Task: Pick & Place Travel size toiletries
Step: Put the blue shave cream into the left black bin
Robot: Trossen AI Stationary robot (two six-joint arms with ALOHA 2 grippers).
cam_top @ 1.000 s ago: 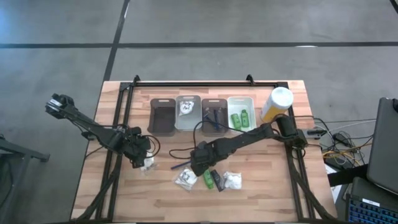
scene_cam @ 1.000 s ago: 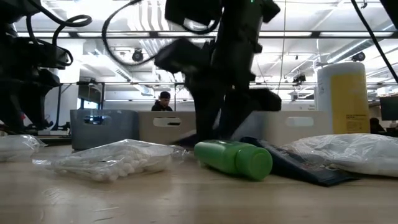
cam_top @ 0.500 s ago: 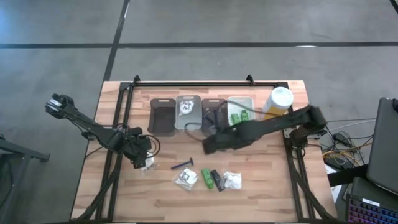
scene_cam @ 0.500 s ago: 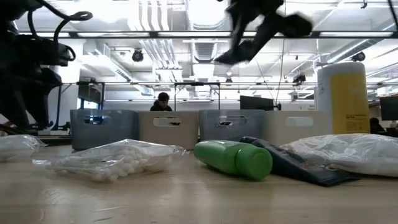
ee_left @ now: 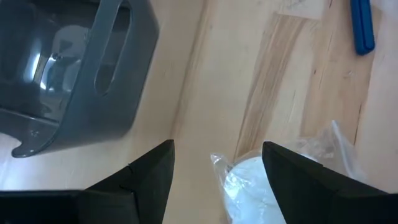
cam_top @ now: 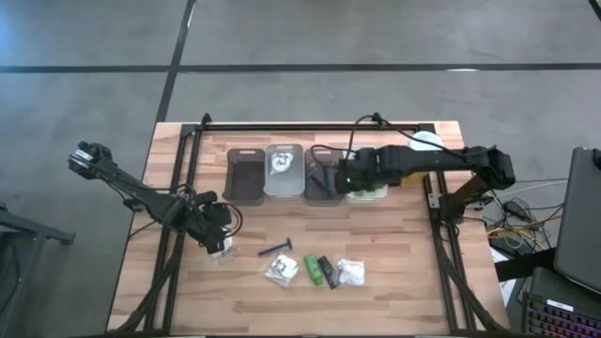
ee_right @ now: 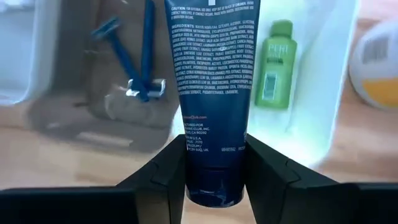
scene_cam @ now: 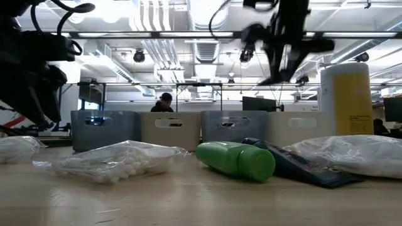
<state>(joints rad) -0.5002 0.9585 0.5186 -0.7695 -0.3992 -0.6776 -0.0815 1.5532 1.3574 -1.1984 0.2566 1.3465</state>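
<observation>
Black tube (ee_right: 211, 93) pinched in my right gripper (ee_right: 211, 163) hangs between the razor bin (ee_right: 81, 62) and the white bin (ee_right: 317, 68); released here, it may land in the wrong bin.

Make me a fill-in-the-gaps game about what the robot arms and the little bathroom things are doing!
1. The right end effector is shut on a dark ____ with printed text.
2. In the right wrist view, the razors in the grey bin have handles coloured ____.
3. The left end effector hangs open over a clear-wrapped white ____.
4. On the table, the green bottle is lying on its ____.

Missing words: tube; blue; packet; side
</observation>
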